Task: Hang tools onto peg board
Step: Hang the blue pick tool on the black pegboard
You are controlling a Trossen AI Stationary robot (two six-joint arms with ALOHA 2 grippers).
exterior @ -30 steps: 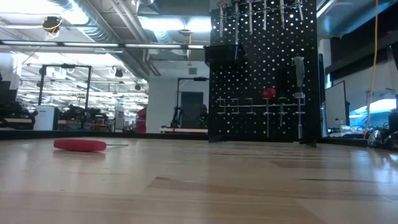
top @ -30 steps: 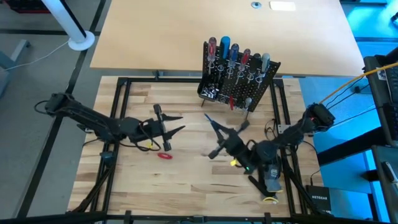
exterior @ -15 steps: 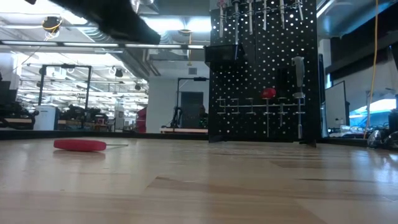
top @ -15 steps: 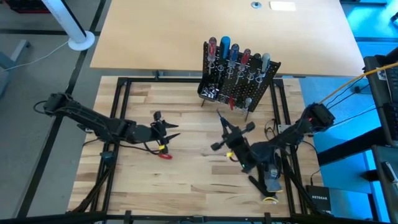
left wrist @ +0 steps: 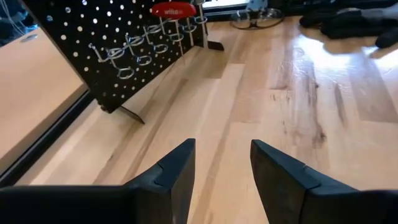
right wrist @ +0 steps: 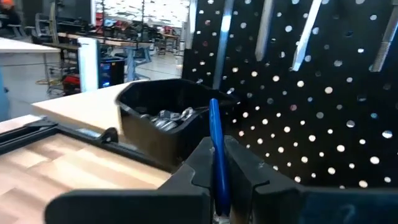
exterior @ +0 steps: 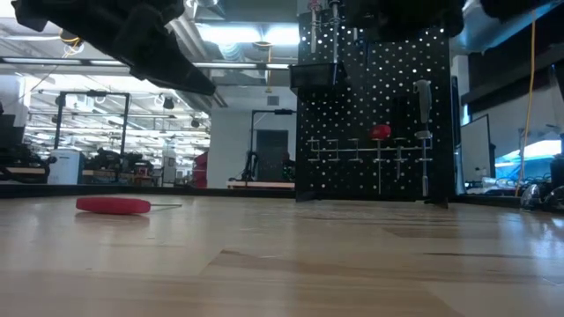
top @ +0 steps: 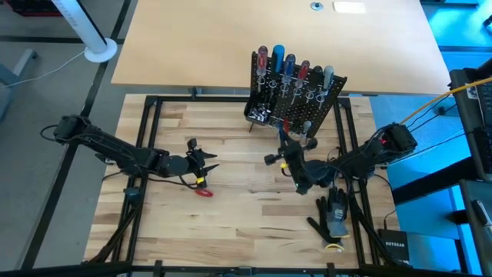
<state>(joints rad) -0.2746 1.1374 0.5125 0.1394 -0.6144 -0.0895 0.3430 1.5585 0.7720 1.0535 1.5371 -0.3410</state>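
Desk [top: 231,223]: pale wood, unchanged. Peg board [top: 296,92]: upright at the far edge, tools hung along its top, position as before. Right gripper [top: 286,148]: clenched on a blue-handled tool [right wrist: 215,155]; has travelled from mid-desk to just before the peg board's small tray [right wrist: 163,118]. Left gripper [top: 201,163]: released, nothing between its fingers [left wrist: 171,177]; drawn slightly back, above the desk near the red-handled tool [top: 203,192]. Red-handled tool: lying flat on the desk, unmoved. Glove [top: 332,219]: near the right edge.
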